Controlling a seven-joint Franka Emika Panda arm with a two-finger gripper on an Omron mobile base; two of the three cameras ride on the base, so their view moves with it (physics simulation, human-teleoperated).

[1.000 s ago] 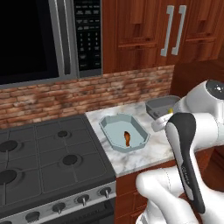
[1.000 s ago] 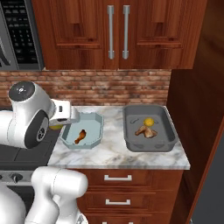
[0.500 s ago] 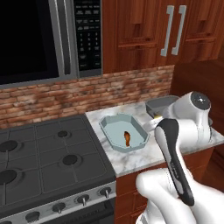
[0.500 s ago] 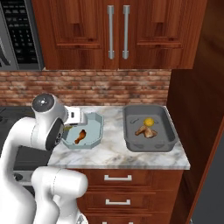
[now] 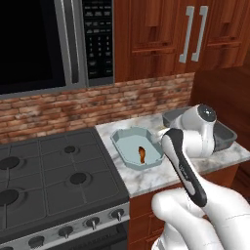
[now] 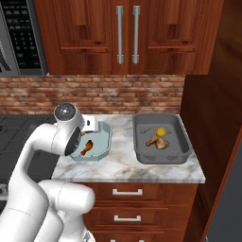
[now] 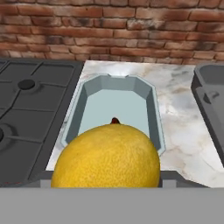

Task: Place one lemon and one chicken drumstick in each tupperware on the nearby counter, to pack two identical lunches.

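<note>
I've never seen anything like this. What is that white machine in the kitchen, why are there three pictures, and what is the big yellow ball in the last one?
The white machine is a robot arm with two small fingers at its end, in a computer-drawn kitchen. Two pictures come from cameras behind it, one on its left and one on its right. The third camera sits on its hand and looks forward past the fingers.

On the marble counter sit two open tubs. The pale blue tub holds a chicken drumstick. The dark grey tub holds a drumstick and a lemon.

The yellow ball is a second lemon, very close to the hand camera, apparently held between the fingers above the pale blue tub.
</note>
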